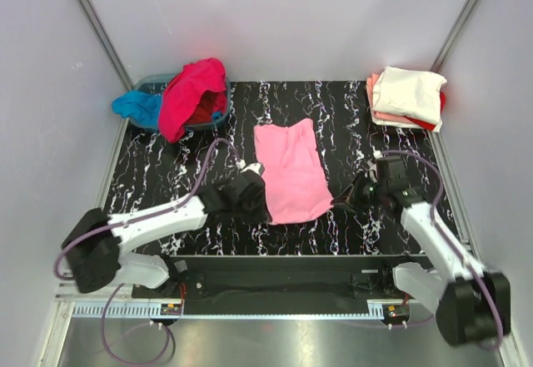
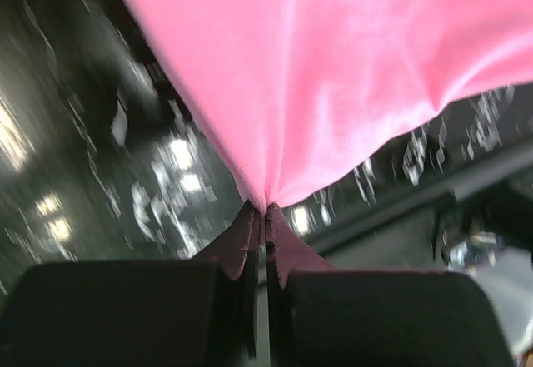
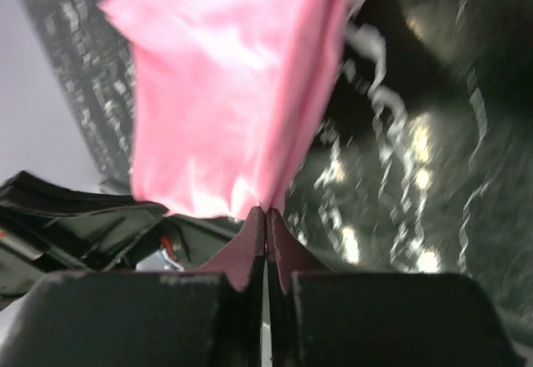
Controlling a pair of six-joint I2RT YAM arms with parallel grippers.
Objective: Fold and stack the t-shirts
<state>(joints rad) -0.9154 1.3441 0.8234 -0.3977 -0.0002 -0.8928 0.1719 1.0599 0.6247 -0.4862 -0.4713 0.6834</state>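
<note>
Pinching light pink t-shirt [image 1: 291, 171], both jaws clamped on cloth

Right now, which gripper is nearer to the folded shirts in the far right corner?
Right. The right gripper, shut on the right edge of the light pink shirt, sits in front of the folded stack. The left gripper holds its left edge, farther away.
</note>
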